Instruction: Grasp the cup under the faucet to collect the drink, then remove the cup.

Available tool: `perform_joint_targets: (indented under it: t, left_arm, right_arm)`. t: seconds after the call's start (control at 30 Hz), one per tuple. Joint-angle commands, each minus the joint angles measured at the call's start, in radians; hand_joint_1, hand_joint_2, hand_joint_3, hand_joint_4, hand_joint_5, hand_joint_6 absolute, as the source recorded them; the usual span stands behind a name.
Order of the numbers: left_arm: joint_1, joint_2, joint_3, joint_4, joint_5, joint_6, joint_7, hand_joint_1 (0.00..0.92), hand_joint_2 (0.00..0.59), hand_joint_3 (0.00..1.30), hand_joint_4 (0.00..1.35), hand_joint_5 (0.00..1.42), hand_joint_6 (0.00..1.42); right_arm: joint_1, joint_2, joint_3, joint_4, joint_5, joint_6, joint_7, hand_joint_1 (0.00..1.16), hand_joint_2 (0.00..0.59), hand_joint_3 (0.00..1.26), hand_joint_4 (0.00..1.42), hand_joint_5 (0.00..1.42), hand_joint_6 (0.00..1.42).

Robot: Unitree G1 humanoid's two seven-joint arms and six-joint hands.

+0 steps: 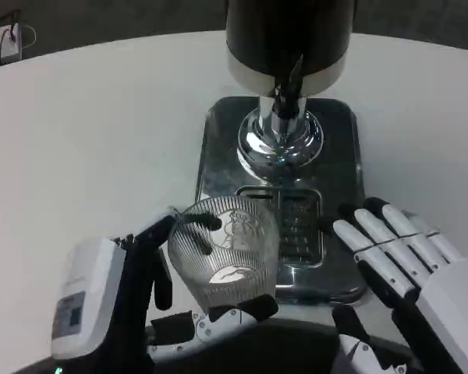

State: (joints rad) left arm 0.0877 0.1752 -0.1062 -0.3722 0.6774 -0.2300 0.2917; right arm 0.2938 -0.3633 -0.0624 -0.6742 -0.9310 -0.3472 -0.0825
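Clear ribbed glass cup point(224, 251), upright, open mouth up, pale patch at its bottom, near-left edge of the shiny metal drip tray point(339, 148), faucet point(284, 101) farther back, black dispenser point(288, 35) above

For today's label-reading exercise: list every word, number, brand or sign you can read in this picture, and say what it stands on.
No text here can be read.
Cup: a printed emblem on the ribbed glass, too blurred to read.
Left robot hand: a small dark panel on its white back, no legible marks.
Drip tray of the dispenser: slots only, no lettering.
Right robot hand: no markings visible.
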Motion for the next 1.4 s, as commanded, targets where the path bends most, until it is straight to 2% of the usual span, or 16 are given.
perform_joint_targets:
  t: [0.03, 0.4, 0.8, 1.1, 1.4]
  left_arm:
    - [-0.014, -0.002, 0.006, 0.008, -0.002, -0.010, 0.006, 0.769, 0.000, 1.03, 1.13, 1.22, 1.42]
    - [-0.168, 0.012, 0.028, 0.171, 0.000, -0.020, 0.042, 0.769, 0.000, 1.03, 1.13, 1.22, 1.42]
    - [-0.430, 0.025, -0.006, 0.487, 0.023, -0.020, 0.133, 0.768, 0.000, 1.03, 1.12, 1.22, 1.42]
    - [-0.576, -0.004, -0.069, 0.665, 0.036, -0.018, 0.209, 0.768, 0.000, 1.03, 1.12, 1.22, 1.42]
    - [-0.673, -0.035, -0.114, 0.812, 0.035, -0.011, 0.260, 0.768, 0.000, 1.03, 1.12, 1.21, 1.42]
  right_arm:
    - [0.016, -0.001, -0.010, 0.001, 0.005, 0.000, 0.003, 0.12, 0.560, 0.13, 0.07, 0.05, 0.11]
    - [0.053, 0.004, -0.044, -0.014, 0.008, 0.010, 0.000, 0.13, 0.560, 0.13, 0.07, 0.05, 0.11]
    - [0.084, 0.013, -0.085, -0.021, 0.024, 0.013, -0.002, 0.13, 0.558, 0.13, 0.07, 0.05, 0.11]
    - [0.106, 0.026, -0.094, -0.037, 0.025, 0.016, 0.004, 0.15, 0.555, 0.13, 0.07, 0.05, 0.11]
    - [0.119, 0.030, -0.104, -0.048, 0.030, 0.020, 0.007, 0.16, 0.550, 0.13, 0.07, 0.06, 0.12]
